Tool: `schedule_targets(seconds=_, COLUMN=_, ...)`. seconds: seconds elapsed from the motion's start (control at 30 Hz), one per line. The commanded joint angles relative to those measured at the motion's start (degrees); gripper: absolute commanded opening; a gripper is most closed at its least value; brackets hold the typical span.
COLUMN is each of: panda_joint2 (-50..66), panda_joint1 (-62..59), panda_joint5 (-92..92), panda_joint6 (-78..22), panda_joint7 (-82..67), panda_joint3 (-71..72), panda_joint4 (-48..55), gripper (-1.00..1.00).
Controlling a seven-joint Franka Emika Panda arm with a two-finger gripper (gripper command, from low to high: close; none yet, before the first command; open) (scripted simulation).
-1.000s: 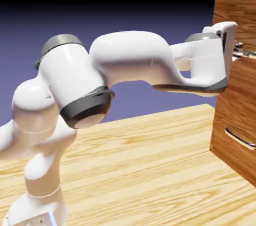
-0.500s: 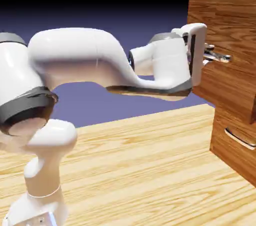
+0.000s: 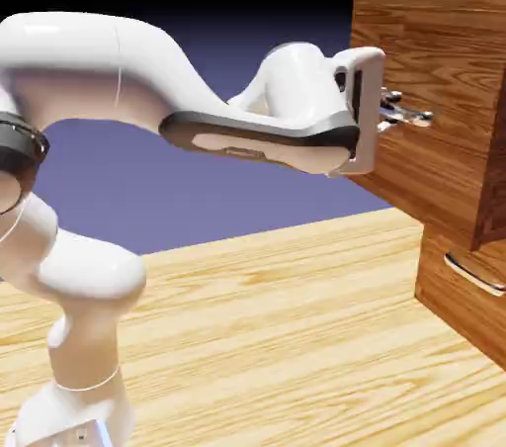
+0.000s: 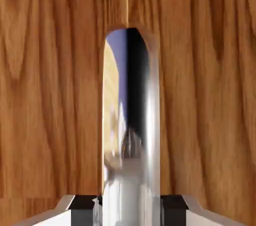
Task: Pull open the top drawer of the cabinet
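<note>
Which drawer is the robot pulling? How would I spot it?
Find the tall reddish-brown cabinet at the exterior view's right. Its top drawer sticks out toward the arm, and the gripper is shut on its silver handle. The drawer below sits pushed in, its handle untouched.

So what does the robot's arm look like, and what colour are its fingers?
The arm is glossy white, made of fat rounded segments like smooth tubes. Dark grey bands mark its joints, and a dark grey strip runs under the forearm. The hand is a flat white block. The gripper has small metal-grey parts, and its fingertips look dark grey with pale edges. No cables show.
</note>
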Motion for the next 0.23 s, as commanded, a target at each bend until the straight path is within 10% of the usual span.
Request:
schedule_targets(seconds=0.0, panda_joint2=-1.19, panda_joint1=-2.10, panda_joint5=0.01, panda_joint6=0.49, panda_joint7=0.17, panda_joint3=1.54, panda_joint4=-1.32, gripper=-1.00)
schedule_targets(seconds=0.1, panda_joint2=-4.48, panda_joint1=-7.09, panda_joint5=0.17, panda_joint6=2.08, panda_joint7=0.54, panda_joint3=5.11, panda_joint4=-4.57, gripper=-1.00)
schedule_targets(seconds=0.13, panda_joint2=-4.48, panda_joint1=-7.09, panda_joint5=0.17, panda_joint6=2.08, panda_joint7=0.54, panda_joint3=5.11, panda_joint4=-4.57, gripper=1.00)
schedule_targets(seconds=0.2, panda_joint2=-6.41, panda_joint1=-9.16, panda_joint5=0.71, panda_joint6=3.11, panda_joint7=0.07, panda_joint3=6.35, panda_joint4=-6.07, gripper=1.00)
